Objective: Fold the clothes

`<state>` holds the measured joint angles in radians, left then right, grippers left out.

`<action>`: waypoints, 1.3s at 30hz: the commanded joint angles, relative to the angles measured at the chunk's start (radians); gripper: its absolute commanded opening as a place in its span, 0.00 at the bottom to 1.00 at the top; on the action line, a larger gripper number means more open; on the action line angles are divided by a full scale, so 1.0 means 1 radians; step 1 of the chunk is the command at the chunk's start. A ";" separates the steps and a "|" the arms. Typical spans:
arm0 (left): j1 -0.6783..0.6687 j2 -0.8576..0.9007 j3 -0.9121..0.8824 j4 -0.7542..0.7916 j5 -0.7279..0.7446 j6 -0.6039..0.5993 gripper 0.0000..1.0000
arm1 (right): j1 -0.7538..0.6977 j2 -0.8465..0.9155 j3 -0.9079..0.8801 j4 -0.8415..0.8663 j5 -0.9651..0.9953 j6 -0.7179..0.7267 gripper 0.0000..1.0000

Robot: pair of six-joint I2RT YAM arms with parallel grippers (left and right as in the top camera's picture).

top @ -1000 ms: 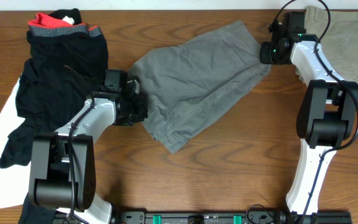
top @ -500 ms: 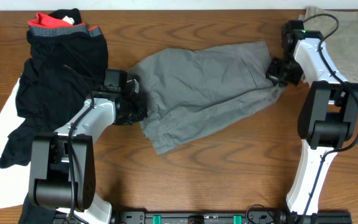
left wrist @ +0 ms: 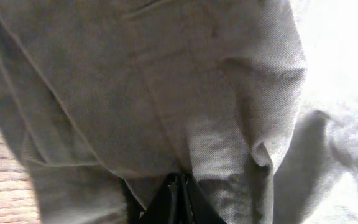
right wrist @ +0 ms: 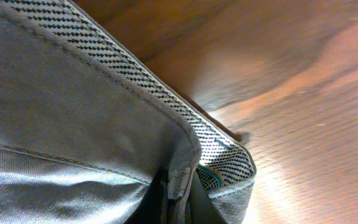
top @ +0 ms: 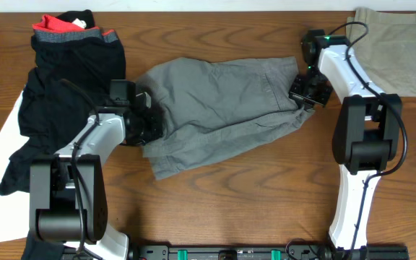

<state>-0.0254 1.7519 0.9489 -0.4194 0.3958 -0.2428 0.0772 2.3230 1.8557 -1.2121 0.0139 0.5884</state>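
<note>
Wood-grain table (top: pixel 251 195), grey shorts (top: pixel 215 101) across it, left gripper (top: pixel 152 124) and right gripper (top: pixel 302 92) clamped on opposite ends

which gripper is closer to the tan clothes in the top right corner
Right. The right gripper grips the grey shorts at the end beside the tan garment; the left gripper grips their opposite end, much farther away.
</note>
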 commanded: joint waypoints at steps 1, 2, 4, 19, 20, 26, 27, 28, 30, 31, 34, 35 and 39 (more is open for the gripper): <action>0.016 0.008 0.038 -0.005 0.054 -0.001 0.06 | -0.007 0.019 -0.021 0.013 -0.048 -0.022 0.01; 0.016 0.008 0.040 -0.004 0.059 -0.001 0.06 | -0.014 0.013 -0.020 0.016 -0.049 -0.047 0.02; 0.016 0.008 0.041 -0.003 0.066 -0.002 0.06 | -0.027 -0.004 -0.020 0.031 -0.070 -0.158 0.09; 0.014 0.042 0.031 -0.039 0.060 0.025 0.06 | -0.057 -0.064 -0.018 0.283 -0.117 -0.580 0.74; 0.014 0.052 0.031 -0.039 0.060 0.025 0.06 | -0.054 -0.056 -0.018 0.306 -0.125 -0.590 0.72; 0.014 0.106 0.031 -0.021 0.060 0.025 0.06 | -0.045 -0.015 -0.019 0.349 -0.124 -0.598 0.63; 0.014 0.112 0.031 -0.020 0.056 0.024 0.06 | -0.044 -0.007 -0.019 0.348 -0.125 -0.609 0.63; 0.014 0.113 0.031 -0.019 0.056 0.024 0.06 | -0.043 0.000 -0.019 0.347 -0.127 -0.618 0.63; 0.014 0.115 0.031 -0.014 0.056 0.025 0.06 | -0.039 0.019 -0.019 0.342 -0.127 -0.638 0.63; 0.014 0.115 0.031 -0.012 0.056 0.025 0.06 | -0.038 0.026 -0.019 0.337 -0.127 -0.642 0.63; 0.014 0.115 0.031 -0.009 0.052 0.024 0.06 | -0.033 0.052 -0.019 0.320 -0.150 -0.643 0.63; 0.014 0.115 0.031 -0.010 0.035 0.024 0.06 | -0.031 0.060 -0.020 0.315 -0.174 -0.646 0.63; 0.014 0.115 0.031 -0.014 -0.005 0.024 0.06 | -0.016 0.092 -0.020 0.292 -0.241 -0.657 0.66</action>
<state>-0.0093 1.8252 0.9771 -0.4351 0.4641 -0.2348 0.0372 2.3367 1.8488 -0.9012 -0.1444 -0.0460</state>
